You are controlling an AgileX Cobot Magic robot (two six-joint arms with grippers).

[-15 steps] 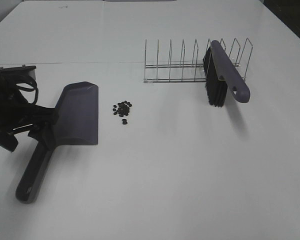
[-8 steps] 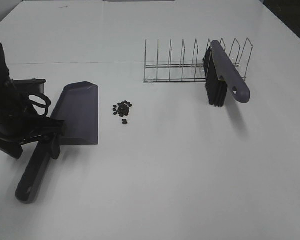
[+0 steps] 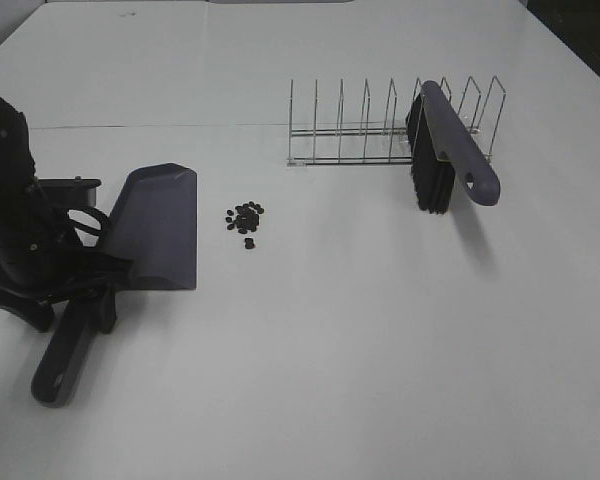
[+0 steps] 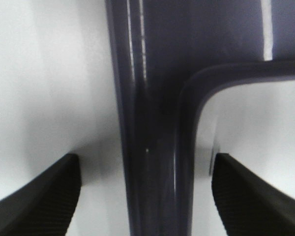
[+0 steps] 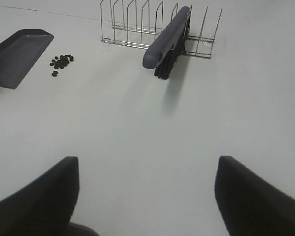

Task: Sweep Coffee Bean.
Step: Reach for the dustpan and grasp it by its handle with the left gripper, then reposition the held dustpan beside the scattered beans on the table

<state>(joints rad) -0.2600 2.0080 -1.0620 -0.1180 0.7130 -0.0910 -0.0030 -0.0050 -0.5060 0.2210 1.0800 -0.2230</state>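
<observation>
The coffee beans [image 3: 245, 218] lie in a small loose cluster on the white table, just right of the purple dustpan [image 3: 160, 225]; they also show in the right wrist view [image 5: 61, 61]. The dustpan lies flat with its handle [image 3: 62, 355] pointing to the front left. My left gripper [image 3: 75, 305] is open and straddles the handle near the pan. In the left wrist view the handle [image 4: 152, 147] runs between the two spread fingers of the gripper [image 4: 147, 196]. My right gripper [image 5: 147, 206] is open and empty above bare table.
A purple brush with black bristles [image 3: 450, 150] leans in a wire rack [image 3: 365, 130] at the back right; the right wrist view shows the brush [image 5: 167, 42], the rack [image 5: 132, 24] and the dustpan [image 5: 17, 56]. The right gripper is out of the exterior view.
My left arm has moved down over the dustpan handle, so its open fingers now sit on either side of it. Beans, brush and rack have not moved.
</observation>
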